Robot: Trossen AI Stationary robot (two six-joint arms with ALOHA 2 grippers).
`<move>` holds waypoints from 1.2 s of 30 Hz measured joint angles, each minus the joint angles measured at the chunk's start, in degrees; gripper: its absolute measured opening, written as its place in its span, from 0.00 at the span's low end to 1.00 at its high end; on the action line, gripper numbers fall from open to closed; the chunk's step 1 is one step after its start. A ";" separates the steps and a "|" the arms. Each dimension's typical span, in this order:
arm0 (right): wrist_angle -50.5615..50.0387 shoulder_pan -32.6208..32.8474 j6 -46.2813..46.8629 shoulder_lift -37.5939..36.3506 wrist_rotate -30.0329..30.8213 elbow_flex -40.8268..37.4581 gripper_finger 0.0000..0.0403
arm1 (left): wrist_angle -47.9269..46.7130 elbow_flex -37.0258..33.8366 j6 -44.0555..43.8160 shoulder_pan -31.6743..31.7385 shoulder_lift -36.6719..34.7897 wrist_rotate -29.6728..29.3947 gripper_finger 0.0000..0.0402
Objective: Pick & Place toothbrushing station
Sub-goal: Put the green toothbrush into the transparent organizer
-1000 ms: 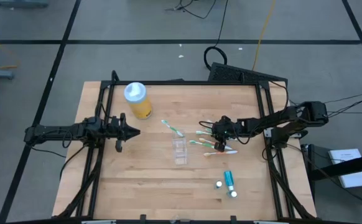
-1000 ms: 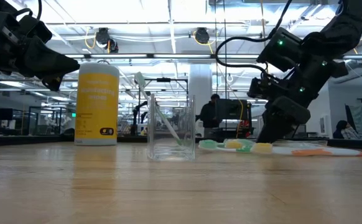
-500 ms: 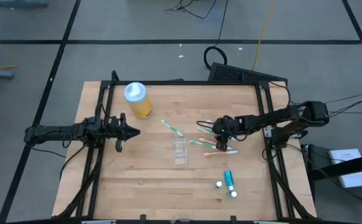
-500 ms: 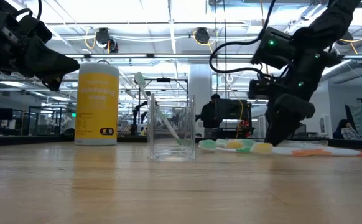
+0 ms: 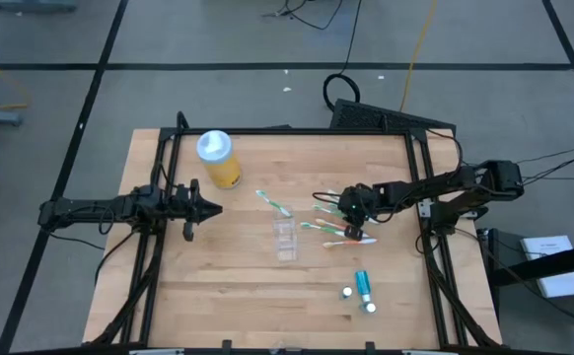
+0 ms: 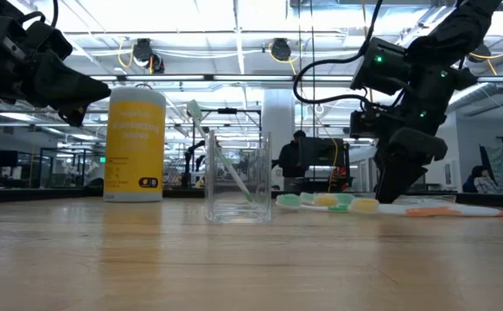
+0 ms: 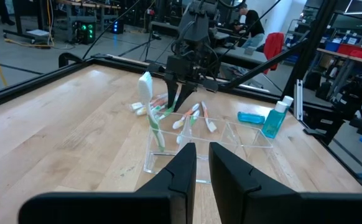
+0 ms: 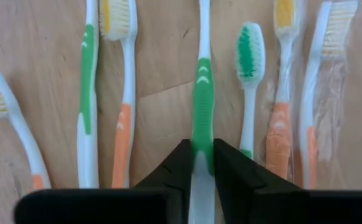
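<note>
A clear plastic cup (image 5: 285, 239) stands mid-table with one green-and-white toothbrush (image 6: 226, 164) leaning in it, head up. Several green, orange and white toothbrushes (image 5: 328, 210) lie flat on the wood to its right. My right gripper (image 8: 201, 165) points down among them, shut on a green-handled toothbrush (image 8: 201, 93); it also shows in the high view (image 5: 352, 227). Teal white-capped tubes (image 5: 363, 286) sit near the front right. My left gripper (image 5: 212, 207) hovers shut and empty left of the cup. My right gripper pinches the green handle (image 8: 201, 140) of the toothbrush between its two fingers, about mid-length. The fingers come from above, pointing down, one on each long side of the handle. The toothbrush lies flat on the table among the others.
A yellow bottle with a pale blue lid (image 5: 218, 158) stands at the far left of the table. Black frame rails (image 5: 159, 247) run along the left and right sides. Bare wood lies in front of the cup.
My right gripper has shifted a little to the right over the lying toothbrushes and has tipped more steeply down onto them.
</note>
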 joint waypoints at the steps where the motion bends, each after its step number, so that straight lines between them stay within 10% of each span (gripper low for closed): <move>1: 0.00 -0.01 -0.32 0.00 -0.01 0.00 0.08 | 0.00 0.00 0.01 0.02 0.00 0.01 0.12; 36: 7.05 0.21 -1.62 -13.69 0.25 -0.45 0.02 | 0.02 0.00 -0.01 0.02 0.00 0.01 0.12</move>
